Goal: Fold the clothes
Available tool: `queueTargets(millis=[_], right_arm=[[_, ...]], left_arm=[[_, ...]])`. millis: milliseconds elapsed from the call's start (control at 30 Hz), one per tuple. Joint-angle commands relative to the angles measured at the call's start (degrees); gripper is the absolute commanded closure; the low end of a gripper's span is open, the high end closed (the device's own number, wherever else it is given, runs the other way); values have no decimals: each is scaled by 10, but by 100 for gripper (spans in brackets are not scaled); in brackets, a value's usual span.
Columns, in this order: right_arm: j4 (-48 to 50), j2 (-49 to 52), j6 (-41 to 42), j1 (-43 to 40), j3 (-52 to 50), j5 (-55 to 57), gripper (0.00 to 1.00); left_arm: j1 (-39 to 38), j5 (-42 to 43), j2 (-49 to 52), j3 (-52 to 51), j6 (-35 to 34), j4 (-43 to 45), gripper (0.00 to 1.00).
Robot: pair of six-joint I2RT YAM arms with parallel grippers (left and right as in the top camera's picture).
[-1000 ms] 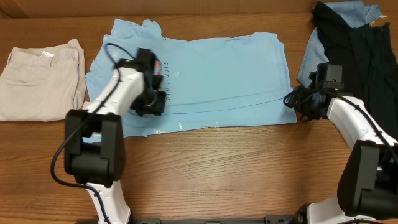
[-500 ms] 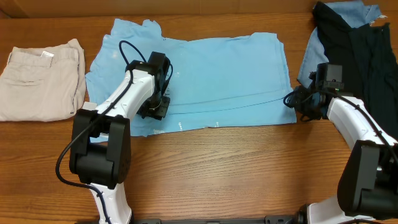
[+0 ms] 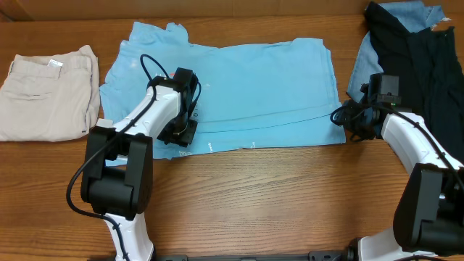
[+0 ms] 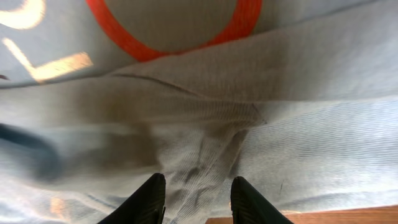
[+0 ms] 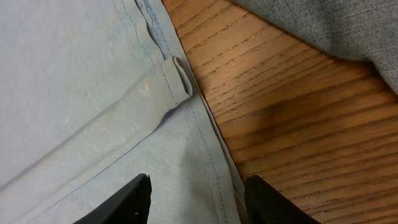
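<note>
L claw point(image 4: 197, 190) half-parted on the blue tee point(image 3: 261, 80), cloth ridge between its 2 fingers point(image 4: 149, 200); can't tell if pinched. R claw point(image 5: 198, 190) released, tee's hem right beneath.

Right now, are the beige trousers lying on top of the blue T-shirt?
No, the beige trousers lie on the wooden table off to one side of the light blue T-shirt, not on it.

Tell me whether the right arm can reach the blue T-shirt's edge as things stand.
Probably yes: the right gripper hangs open just over the T-shirt edge, with nothing in between.
</note>
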Motion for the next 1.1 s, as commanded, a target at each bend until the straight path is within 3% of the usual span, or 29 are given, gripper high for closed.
queueTargets(millis=[0, 100, 267, 433, 633, 1067], right_arm=[[3, 1, -2, 3, 1, 9, 48], [3, 1, -2, 3, 1, 9, 48], [2, 1, -2, 3, 1, 9, 48], [3, 1, -2, 3, 1, 9, 48], [5, 1, -2, 3, 1, 9, 48], [6, 1, -2, 3, 1, 9, 48]], left_arm=[[-2, 5, 6, -17, -4, 10, 63], [-2, 2, 6, -17, -4, 13, 67], [-2, -11, 6, -17, -4, 14, 88], [-2, -14, 6, -17, -4, 18, 96], [-2, -58, 6, 8, -43, 25, 96], [-1, -32, 6, 63, -64, 78, 95]])
